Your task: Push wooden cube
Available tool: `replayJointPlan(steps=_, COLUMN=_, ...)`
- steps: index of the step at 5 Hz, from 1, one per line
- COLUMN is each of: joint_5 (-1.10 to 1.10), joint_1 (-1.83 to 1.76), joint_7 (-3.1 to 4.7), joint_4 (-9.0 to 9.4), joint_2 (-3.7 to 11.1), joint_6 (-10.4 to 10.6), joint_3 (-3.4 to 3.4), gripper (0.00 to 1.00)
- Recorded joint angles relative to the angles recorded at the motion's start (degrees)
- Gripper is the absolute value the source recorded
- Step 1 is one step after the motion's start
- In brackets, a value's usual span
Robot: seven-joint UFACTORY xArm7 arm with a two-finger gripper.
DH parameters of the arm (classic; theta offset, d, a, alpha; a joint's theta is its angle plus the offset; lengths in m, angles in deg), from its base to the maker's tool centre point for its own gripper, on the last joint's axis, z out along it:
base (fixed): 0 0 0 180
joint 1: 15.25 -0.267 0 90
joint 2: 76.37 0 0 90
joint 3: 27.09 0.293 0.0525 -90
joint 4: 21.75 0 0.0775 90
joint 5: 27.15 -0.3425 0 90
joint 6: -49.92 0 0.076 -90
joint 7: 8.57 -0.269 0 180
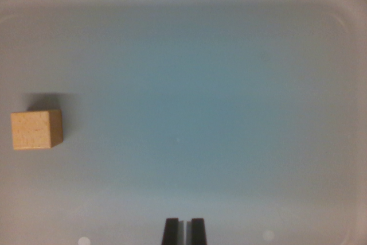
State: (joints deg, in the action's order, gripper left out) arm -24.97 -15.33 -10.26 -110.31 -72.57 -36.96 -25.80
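With our black two-fingered hand (183, 232) nearly closed and empty, we could slide past the pale square-edged wooden cube (36, 129), well off to the wrist view's left.

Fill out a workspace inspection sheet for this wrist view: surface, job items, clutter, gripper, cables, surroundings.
Surface: pale blue-grey tray floor, bare, with a raised rounded rim along the top and the wrist view's right.
Job's things: wooden cube resting flat at the wrist view's far left, apart from the gripper, casting a shadow behind it.
Clutter: nothing seen.
Gripper: gripper at the bottom edge, two dark fingertips nearly together with a thin gap, holding nothing.
Cables: nothing seen.
Surroundings: nothing seen beyond the rim.
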Motion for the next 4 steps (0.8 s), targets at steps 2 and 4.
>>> replayJointPlan(steps=2, joint_5=0.02, joint_1=-0.44, joint_7=-0.59, joint_4=1.20, joint_2=0.72, joint_6=1.7, joint_3=0.35, gripper=0.00)
replayJointPlan(steps=4, joint_5=0.04, joint_1=-0.94, joint_7=-1.27, joint_4=2.57, joint_2=1.54, joint_6=3.7, joint_3=0.74, gripper=0.00)
